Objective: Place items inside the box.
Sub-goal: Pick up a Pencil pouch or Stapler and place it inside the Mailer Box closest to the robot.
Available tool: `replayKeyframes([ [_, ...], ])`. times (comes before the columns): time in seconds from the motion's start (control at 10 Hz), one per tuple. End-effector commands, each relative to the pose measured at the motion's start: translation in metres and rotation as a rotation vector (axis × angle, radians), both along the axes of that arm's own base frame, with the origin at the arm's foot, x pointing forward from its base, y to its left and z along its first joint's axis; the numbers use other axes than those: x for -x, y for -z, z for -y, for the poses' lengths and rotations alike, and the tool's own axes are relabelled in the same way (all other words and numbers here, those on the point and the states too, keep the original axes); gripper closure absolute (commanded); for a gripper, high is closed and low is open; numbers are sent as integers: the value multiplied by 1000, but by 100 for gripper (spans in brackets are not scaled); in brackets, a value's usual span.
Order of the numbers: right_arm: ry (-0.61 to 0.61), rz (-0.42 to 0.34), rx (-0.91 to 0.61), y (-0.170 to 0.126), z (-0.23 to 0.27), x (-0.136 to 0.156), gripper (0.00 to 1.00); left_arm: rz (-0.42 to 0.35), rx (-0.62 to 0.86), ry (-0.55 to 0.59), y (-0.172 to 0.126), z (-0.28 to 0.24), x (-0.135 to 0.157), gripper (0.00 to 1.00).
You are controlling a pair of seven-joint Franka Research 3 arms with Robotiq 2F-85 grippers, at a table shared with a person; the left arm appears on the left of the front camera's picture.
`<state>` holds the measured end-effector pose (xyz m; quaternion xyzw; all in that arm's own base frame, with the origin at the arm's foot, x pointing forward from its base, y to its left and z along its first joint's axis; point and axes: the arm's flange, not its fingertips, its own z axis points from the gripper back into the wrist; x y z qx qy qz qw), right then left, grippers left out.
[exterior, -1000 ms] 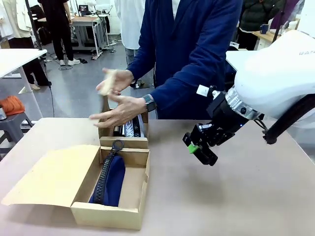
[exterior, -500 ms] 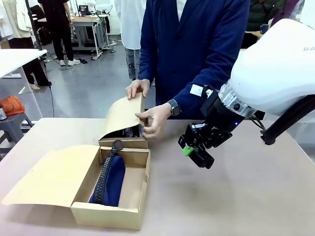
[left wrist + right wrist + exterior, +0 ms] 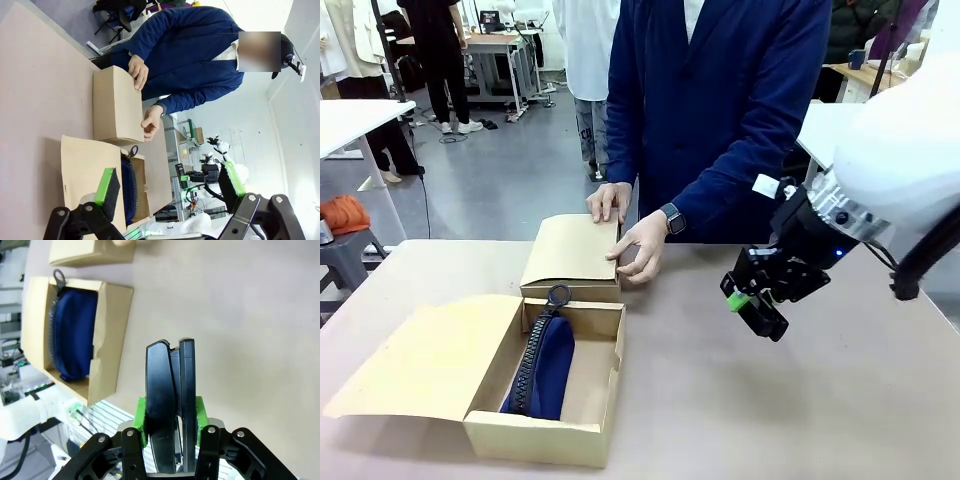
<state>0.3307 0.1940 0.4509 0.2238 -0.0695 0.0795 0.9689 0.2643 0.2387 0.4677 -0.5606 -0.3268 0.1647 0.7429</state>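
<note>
Right tool point(image 3: 748, 308) grips stapler point(image 3: 170, 375); hand point(image 3: 642, 247) touches closed smaller box point(image 3: 570, 255).

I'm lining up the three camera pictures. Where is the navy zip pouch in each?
Front view: the navy zip pouch lies in the open box, lower left.
Left wrist view: the pouch is at lower middle, inside that box, beside its flap.
Right wrist view: the pouch is at upper left, inside that box.
Shared landmark: the closed smaller box, next to the open box at the pouch's ring-pull end.
</note>
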Motion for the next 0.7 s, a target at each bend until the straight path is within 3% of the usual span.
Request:
replayKeyframes([
  [0.0,1,-5,-13,-2,-11,0,58,31,11,-3,0,0,0,0],
  [0.3,-42,-2,-1,-4,-22,-13,58,31,11,-3,0,0,0,0],
  [0.6,41,-22,-25,5,-1,-4,58,31,11,-3,0,0,0,0],
])
